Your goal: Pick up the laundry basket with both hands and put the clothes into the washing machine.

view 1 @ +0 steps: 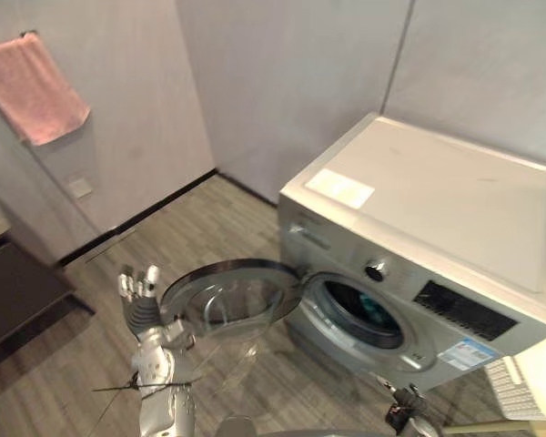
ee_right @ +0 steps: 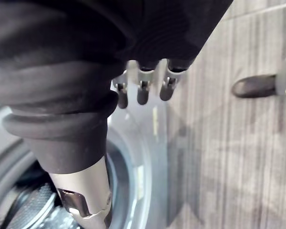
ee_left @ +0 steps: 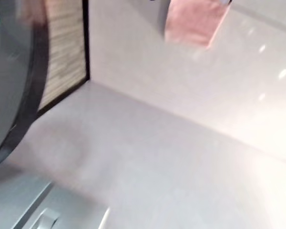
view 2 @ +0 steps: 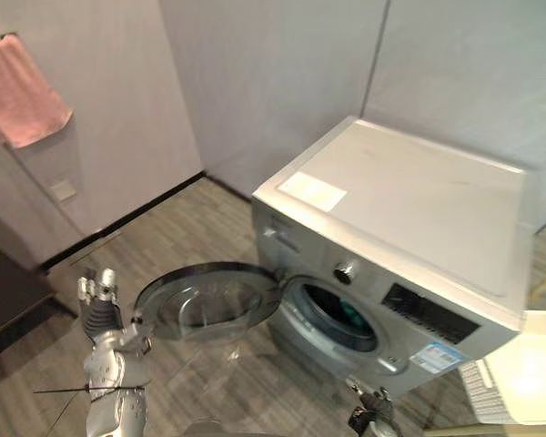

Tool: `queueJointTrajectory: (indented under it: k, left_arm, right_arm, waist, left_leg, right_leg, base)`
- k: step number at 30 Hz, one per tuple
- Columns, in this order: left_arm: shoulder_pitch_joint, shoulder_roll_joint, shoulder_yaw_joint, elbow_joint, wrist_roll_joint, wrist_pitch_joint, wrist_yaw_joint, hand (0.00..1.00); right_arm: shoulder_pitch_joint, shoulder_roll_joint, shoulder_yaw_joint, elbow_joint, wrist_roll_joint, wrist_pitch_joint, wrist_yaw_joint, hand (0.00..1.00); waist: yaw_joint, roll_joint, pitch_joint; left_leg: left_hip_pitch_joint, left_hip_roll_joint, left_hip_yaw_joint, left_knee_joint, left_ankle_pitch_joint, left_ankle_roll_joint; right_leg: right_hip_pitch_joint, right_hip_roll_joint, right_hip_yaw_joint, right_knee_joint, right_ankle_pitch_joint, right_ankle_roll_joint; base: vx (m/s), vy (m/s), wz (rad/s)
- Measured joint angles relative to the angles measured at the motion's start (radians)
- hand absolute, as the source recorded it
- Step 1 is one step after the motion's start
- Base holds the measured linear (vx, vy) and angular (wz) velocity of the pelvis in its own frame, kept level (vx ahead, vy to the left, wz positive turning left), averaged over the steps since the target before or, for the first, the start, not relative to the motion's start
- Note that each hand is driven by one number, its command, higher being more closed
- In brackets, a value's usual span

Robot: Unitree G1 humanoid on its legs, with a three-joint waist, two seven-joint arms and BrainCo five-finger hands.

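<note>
Seeing teal clothes (view 1: pixel 375 311) inside the washing machine (view 1: pixel 437 209), door (view 1: pixel 226 300) open, I judge loading nearly done; my left hand (view 1: pixel 138 293) and right hand (ee_right: pixel 143 91) are relaxed, empty.

Honestly, nothing here is readable from where I'm standing. The washing machine (view 1: pixel 455 209) has a white sticker (view 1: pixel 339 188) on its top near the front corner, but whatever is printed on it is too faint to make out. There's a blue and white label (view 1: pixel 466 353) low on the front, right of the door opening, with print far too small to read. The dark control panel (view 1: pixel 464 310) shows no digits I can see, and any marks around the knob (view 1: pixel 376 270) are too tiny to tell.
</note>
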Motion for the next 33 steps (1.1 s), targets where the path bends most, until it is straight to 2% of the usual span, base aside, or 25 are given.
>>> queueJointTrajectory:
  k: [2,5,7,10,12,13,15,17,18,19,20,21,22,24,25,26,27,28,29,30,31,32,33]
  left_arm:
    - [-0.031,0.017,-0.004,-0.051,0.022,-0.002,0.019,0.0]
    - [-0.039,0.039,-0.018,-0.157,0.083,-0.035,0.026,0.0]
    - [-0.056,0.043,-0.016,-0.192,0.124,-0.044,0.037,0.0]
    - [-0.062,0.045,-0.014,-0.199,0.173,-0.047,0.044,0.0]
    - [-0.063,0.056,-0.012,-0.194,0.206,-0.043,0.049,0.0]
    - [-0.066,0.076,-0.009,-0.183,0.223,-0.035,0.039,0.0]
    - [-0.097,0.137,-0.003,-0.09,0.239,-0.029,0.025,0.0]
    - [-0.148,0.213,0.041,0.07,0.24,0.003,-0.005,0.0]
    - [-0.195,0.309,0.078,0.235,0.243,0.043,-0.018,0.0]
    - [-0.205,0.325,0.083,0.259,0.244,0.048,-0.023,0.0]
    - [-0.254,0.395,0.095,0.354,0.252,0.068,-0.036,0.0]
    - [-0.284,0.432,0.095,0.401,0.255,0.073,-0.039,0.0]
    - [-0.356,0.522,0.1,0.506,0.273,0.091,-0.062,0.0]
    - [-0.404,0.588,0.098,0.582,0.275,0.112,-0.077,0.0]
    - [-0.459,0.602,0.09,0.622,0.275,0.129,-0.079,0.0]
    - [-0.508,0.597,0.08,0.632,0.274,0.141,-0.078,0.0]
    - [-0.544,0.597,0.072,0.633,0.273,0.145,-0.079,0.0]
    - [-0.593,0.597,0.065,0.633,0.274,0.146,-0.079,0.0]
    - [-0.644,0.597,0.053,0.63,0.274,0.146,-0.077,0.0]
    - [-0.683,0.595,0.042,0.626,0.274,0.146,-0.076,0.0]
    - [-0.7,0.593,0.038,0.626,0.274,0.148,-0.074,0.0]
    - [-0.739,0.594,0.034,0.626,0.274,0.151,-0.07,0.0]
    - [-0.754,0.598,0.034,0.629,0.273,0.151,-0.066,0.0]
  right_arm:
    - [0.003,-0.001,-0.001,0.04,0.026,0.001,-0.001,0.0]
    - [-0.004,-0.003,0.001,0.068,0.027,-0.002,0.017,0.0]
    - [-0.003,-0.004,0.001,0.069,0.025,-0.004,0.021,0.0]
    - [-0.002,-0.006,0.002,0.106,0.023,-0.004,0.021,0.0]
    - [0.007,-0.01,0.002,0.11,0.022,-0.002,0.022,0.0]
    - [0.01,-0.017,0.003,0.11,0.012,0.004,0.024,0.0]
    - [0.01,-0.029,0.003,0.11,-0.004,0.015,0.034,0.0]
    - [0.009,-0.04,0.004,0.108,-0.03,0.022,0.051,0.0]
    - [0.007,-0.041,0.009,0.094,-0.055,0.022,0.065,0.0]
    - [0.007,-0.041,0.01,0.094,-0.058,0.022,0.066,0.0]
    - [0.007,-0.04,0.014,0.087,-0.065,0.023,0.076,0.0]
    - [0.008,-0.039,0.014,0.082,-0.065,0.023,0.083,0.0]
    - [0.009,-0.031,0.011,0.063,-0.065,0.024,0.089,0.0]
    - [0.013,-0.016,0.001,0.047,-0.066,0.022,0.098,0.0]
    - [0.04,-0.016,-0.012,0.015,-0.065,0.022,0.101,0.0]
    - [0.066,-0.013,-0.02,-0.006,-0.064,0.021,0.107,0.0]
    - [0.079,-0.007,-0.025,-0.017,-0.064,0.022,0.108,0.0]
    - [0.093,0.013,-0.052,-0.019,-0.064,0.025,0.11,0.0]
    - [0.114,0.037,-0.092,-0.021,-0.063,0.028,0.114,0.0]
    - [0.129,0.051,-0.118,-0.021,-0.058,0.031,0.125,0.0]
    - [0.132,0.056,-0.132,-0.021,-0.053,0.031,0.129,0.0]
    - [0.129,0.061,-0.142,-0.023,-0.053,0.032,0.128,0.0]
    - [0.124,0.06,-0.14,-0.029,-0.051,0.032,0.128,0.0]
  waist:
    - [0.0,0.003,0.0]
    - [0.001,0.002,-0.001]
    - [0.001,0.003,0.0]
    - [0.002,-0.001,0.0]
    - [0.0,-0.011,0.007]
    - [-0.004,-0.007,0.004]
    - [-0.008,-0.007,0.004]
    - [-0.015,-0.018,0.007]
    - [-0.025,-0.04,0.004]
    - [-0.025,-0.046,0.003]
    - [-0.026,-0.072,0.014]
    - [-0.028,-0.088,0.024]
    - [-0.033,-0.132,0.054]
    - [-0.047,-0.157,0.069]
    - [-0.053,-0.145,0.082]
    - [-0.055,-0.13,0.092]
    - [-0.056,-0.113,0.104]
    - [-0.066,-0.117,0.105]
    - [-0.082,-0.118,0.104]
    - [-0.083,-0.125,0.102]
    - [-0.085,-0.127,0.103]
    - [-0.079,-0.148,0.102]
    - [-0.074,-0.155,0.107]
  left_leg:
    - [0.049,-0.038,-0.005,-0.127,-0.002,0.001]
    - [0.065,-0.067,-0.043,-0.218,0.005,0.012]
    - [0.066,-0.081,-0.065,-0.286,0.034,0.055]
    - [0.084,-0.098,-0.106,-0.429,0.114,0.043]
    - [0.116,-0.091,-0.108,-0.535,0.174,0.042]
    - [0.136,-0.079,-0.103,-0.602,0.217,0.036]
    - [0.16,-0.064,-0.09,-0.67,0.258,0.028]
    - [0.165,-0.054,-0.047,-0.678,0.274,0.029]
    - [0.174,-0.048,0.007,-0.675,0.274,0.029]
    - [0.173,-0.046,0.016,-0.672,0.274,0.029]
    - [0.173,-0.043,0.054,-0.67,0.276,0.032]
    - [0.168,-0.042,0.068,-0.663,0.276,0.033]
    - [0.141,-0.039,0.109,-0.609,0.259,0.046]
    - [0.088,-0.022,0.14,-0.513,0.211,0.058]
    - [0.024,0.019,0.16,-0.393,0.155,0.079]
    - [-0.001,0.056,0.173,-0.352,0.137,0.107]
    - [-0.008,0.068,0.172,-0.348,0.133,0.111]
    - [-0.024,0.082,0.16,-0.343,0.135,0.112]
    - [-0.055,0.099,0.133,-0.331,0.131,0.115]
    - [-0.085,0.114,0.138,-0.333,0.122,0.102]
    - [-0.104,0.118,0.144,-0.338,0.122,0.102]
    - [-0.138,0.114,0.178,-0.387,0.139,0.086]
    - [-0.149,0.114,0.196,-0.407,0.163,0.085]
  right_leg:
    - [0.008,-0.039,-0.046,0.012,0.031,-0.006]
    - [0.007,-0.059,-0.08,0.014,0.033,-0.009]
    - [0.003,-0.062,-0.108,0.008,0.033,-0.009]
    - [0.003,-0.064,-0.15,-0.01,0.032,-0.011]
    - [-0.002,-0.06,-0.168,-0.026,0.033,-0.007]
    - [-0.012,-0.059,-0.173,-0.033,0.034,-0.007]
    - [-0.023,-0.05,-0.171,-0.037,0.04,0.002]
    - [-0.037,-0.04,-0.144,-0.04,0.051,0.007]
    - [-0.065,-0.034,-0.091,-0.04,0.07,0.007]
    - [-0.07,-0.032,-0.08,-0.041,0.075,0.006]
    - [-0.09,-0.027,-0.042,-0.044,0.094,-0.004]
    - [-0.103,-0.027,-0.023,-0.044,0.1,-0.006]
    - [-0.14,-0.026,0.02,-0.043,0.13,-0.021]
    - [-0.177,-0.017,0.077,-0.039,0.188,-0.03]
    - [-0.21,0.011,0.157,-0.043,0.298,-0.02]
    - [-0.21,0.043,0.211,-0.067,0.372,0.011]
    - [-0.216,0.054,0.242,-0.051,0.387,0.028]
    - [-0.257,0.053,0.268,0.093,0.314,0.013]
    - [-0.294,0.07,0.291,0.306,0.221,-0.014]
    - [-0.313,0.092,0.312,0.424,0.183,-0.019]
    - [-0.314,0.1,0.311,0.45,0.173,-0.017]
    - [-0.316,0.118,0.311,0.396,0.16,-0.031]
    - [-0.325,0.121,0.312,0.366,0.158,-0.029]
  base:
    - [-0.11,0.213,0.59]
    - [-0.13,0.113,0.49]
    - [-0.12,0.006,0.48]
    - [-0.2,-0.044,0.46]
    - [-0.16,-0.071,0.25]
    - [-0.09,-0.06,0.1]
    - [-0.08,-0.04,-0.04]
    - [-0.08,-0.012,-0.51]
    - [-0.04,0.006,-0.71]
    - [-0.02,0.004,-0.95]
    - [-0.01,-0.001,-0.6]
    - [-0.05,0.003,-0.9]
    - [-0.08,0.01,-0.7]
    - [-0.13,0.05,-0.77]
    - [-0.22,0.147,-0.72]
    - [-0.19,0.148,-0.55]
    - [-0.15,0.125,-0.12]
    - [-0.1,0.067,0.14]
    - [-0.13,0.044,0.14]
    - [-0.11,0.019,0.15]
    - [-0.04,-0.058,-0.01]
    - [0.01,-0.07,-0.09]
    - [-0.04,-0.078,-0.23]
